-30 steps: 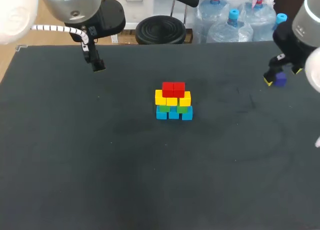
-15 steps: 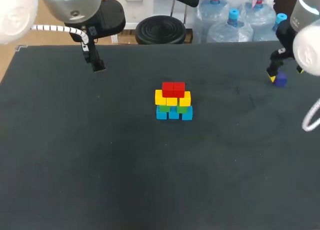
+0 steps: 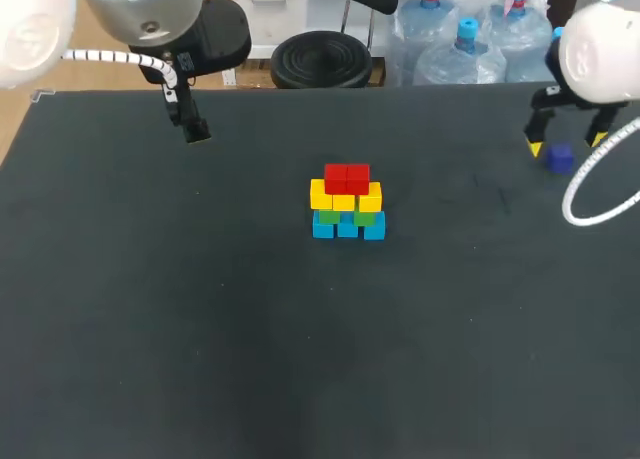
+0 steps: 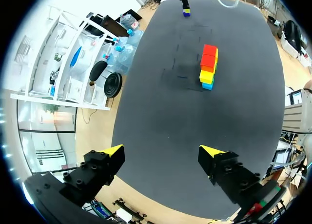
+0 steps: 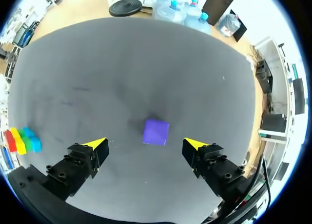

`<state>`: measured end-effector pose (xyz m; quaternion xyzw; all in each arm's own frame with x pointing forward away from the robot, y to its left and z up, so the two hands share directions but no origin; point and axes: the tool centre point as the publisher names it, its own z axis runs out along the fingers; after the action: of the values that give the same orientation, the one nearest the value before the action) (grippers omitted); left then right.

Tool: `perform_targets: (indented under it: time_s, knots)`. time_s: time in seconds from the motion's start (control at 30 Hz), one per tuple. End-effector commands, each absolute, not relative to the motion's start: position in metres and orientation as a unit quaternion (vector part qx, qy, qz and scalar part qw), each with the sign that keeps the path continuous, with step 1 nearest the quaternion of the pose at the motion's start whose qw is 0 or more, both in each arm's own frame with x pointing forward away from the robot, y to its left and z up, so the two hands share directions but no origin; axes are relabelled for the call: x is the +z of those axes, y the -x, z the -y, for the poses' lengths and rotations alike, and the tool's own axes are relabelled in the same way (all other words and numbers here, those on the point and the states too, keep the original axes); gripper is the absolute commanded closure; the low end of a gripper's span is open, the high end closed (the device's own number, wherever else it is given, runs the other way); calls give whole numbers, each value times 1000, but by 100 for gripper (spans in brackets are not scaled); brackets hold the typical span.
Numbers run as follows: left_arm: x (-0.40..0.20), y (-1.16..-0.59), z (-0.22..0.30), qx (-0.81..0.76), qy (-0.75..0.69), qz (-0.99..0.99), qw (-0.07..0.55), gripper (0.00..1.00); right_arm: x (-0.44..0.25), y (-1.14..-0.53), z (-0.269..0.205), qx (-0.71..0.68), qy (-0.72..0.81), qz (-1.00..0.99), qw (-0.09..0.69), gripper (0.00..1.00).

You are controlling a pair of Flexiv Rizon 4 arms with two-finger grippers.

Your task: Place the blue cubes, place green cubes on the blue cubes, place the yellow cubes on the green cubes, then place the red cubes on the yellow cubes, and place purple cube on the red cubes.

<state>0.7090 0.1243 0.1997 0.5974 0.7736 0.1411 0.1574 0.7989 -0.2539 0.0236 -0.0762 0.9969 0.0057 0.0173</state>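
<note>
A stack of cubes (image 3: 347,202) stands mid-table: blue at the base, green above, then yellow, two red (image 3: 347,177) on top. The same stack (image 4: 208,67) (image 5: 20,140) shows in both wrist views. The purple cube (image 3: 560,158) (image 5: 156,132) lies alone on the mat at the far right. My right gripper (image 3: 566,142) (image 5: 145,144) hangs open directly over the purple cube, its yellow fingertips on either side and not touching it. My left gripper (image 3: 196,131) (image 4: 162,153) is open and holds nothing, at the table's far left, well away from the stack.
The dark mat (image 3: 250,329) covers the whole table. A white cable loop (image 3: 590,194) from my right arm hangs beside the purple cube.
My right gripper has turned and shifted above the purple cube, so its tips now straddle it. The left arm and the stack have stayed put.
</note>
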Motion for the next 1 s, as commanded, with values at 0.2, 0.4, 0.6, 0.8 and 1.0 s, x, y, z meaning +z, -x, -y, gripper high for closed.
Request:
perform_targets:
  time_s: [0.2, 0.4, 0.6, 0.8, 1.0]
  knots:
    - [200, -710, -124, 140, -598, -773, 156, 0, 16, -809, 262, 19, 60, -997, -35, 0]
    - [200, -710, -124, 140, -598, -773, 156, 0, 12, -810, 261, 23, 61, -997, -41, 13]
    - [200, -710, -124, 140, -598, -773, 156, 0, 9, -809, 259, 25, 64, -997, -46, 57]
    - [200, -710, -124, 140, -598, -773, 156, 0, 7, -807, 259, 30, 61, -996, -52, 63]
    - [200, -710, -124, 140, -598, -773, 156, 0, 7, -805, 261, 35, 60, -996, -59, 67]
